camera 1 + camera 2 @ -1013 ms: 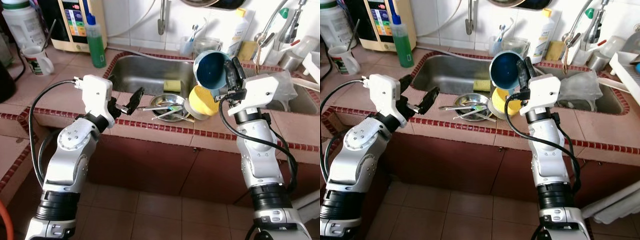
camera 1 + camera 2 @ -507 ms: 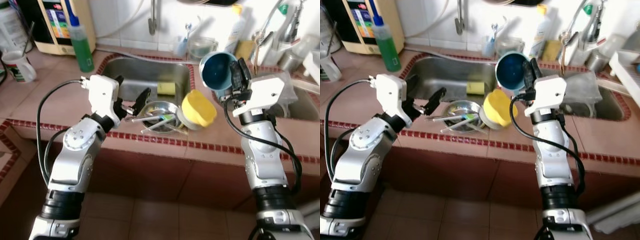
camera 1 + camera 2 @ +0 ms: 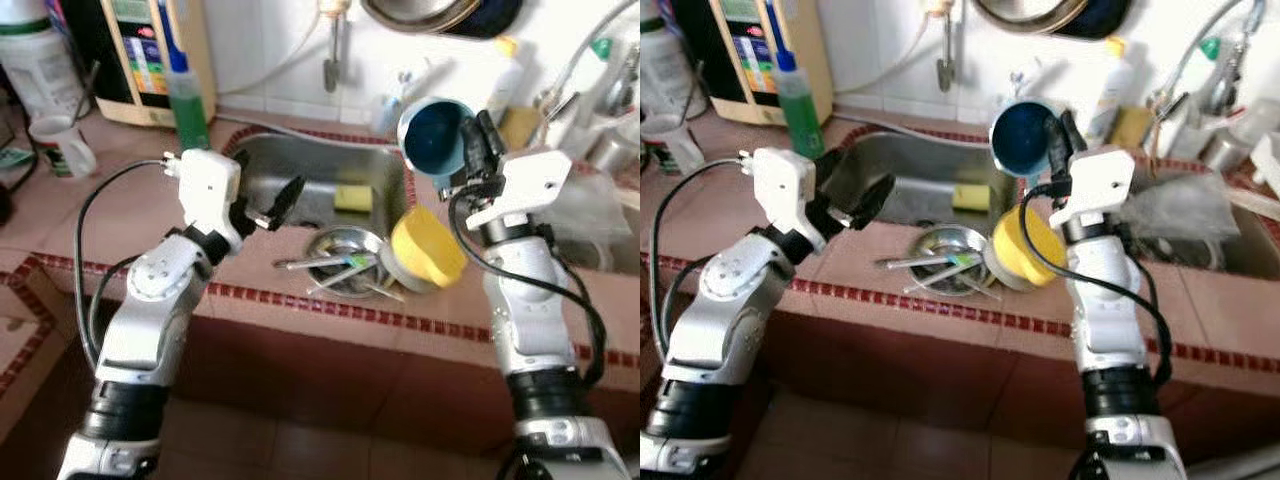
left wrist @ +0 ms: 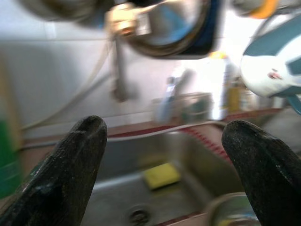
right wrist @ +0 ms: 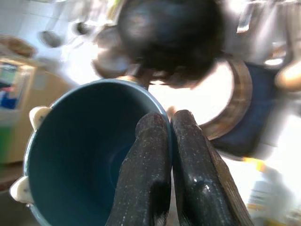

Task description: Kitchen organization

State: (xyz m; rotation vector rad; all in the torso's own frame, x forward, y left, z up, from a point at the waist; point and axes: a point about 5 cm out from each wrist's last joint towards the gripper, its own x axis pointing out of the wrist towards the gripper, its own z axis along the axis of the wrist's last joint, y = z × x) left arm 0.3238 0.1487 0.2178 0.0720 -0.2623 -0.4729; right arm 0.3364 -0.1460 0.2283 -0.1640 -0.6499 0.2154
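Tiled counter out front, red-trimmed, stainless sink sunk into it. Behind, on the wall side: a water dispenser, a green soap bottle, a white mug off to the left. Up high on the right, the blue cup, tipped on its side, mouth toward the camera, well clear of the counter. Pinched at the rim by the right hand, fingers pressed nearly together over the cup's wall, one inside, one outside. Left hand over the near-left edge of the sink, spread wide, holding nothing. Below the cup, a yellow bowl leaning on the sink's front ledge, touching a steel dish loaded with cutlery. Smaller yet: a yellow sponge down in the basin. Step in hand, by the look of it: carrying the lifted cup off to its place, likely toward the drying side at right. Next move called for a steady carry, grip kept tight on that thin rim, then a level set-down.
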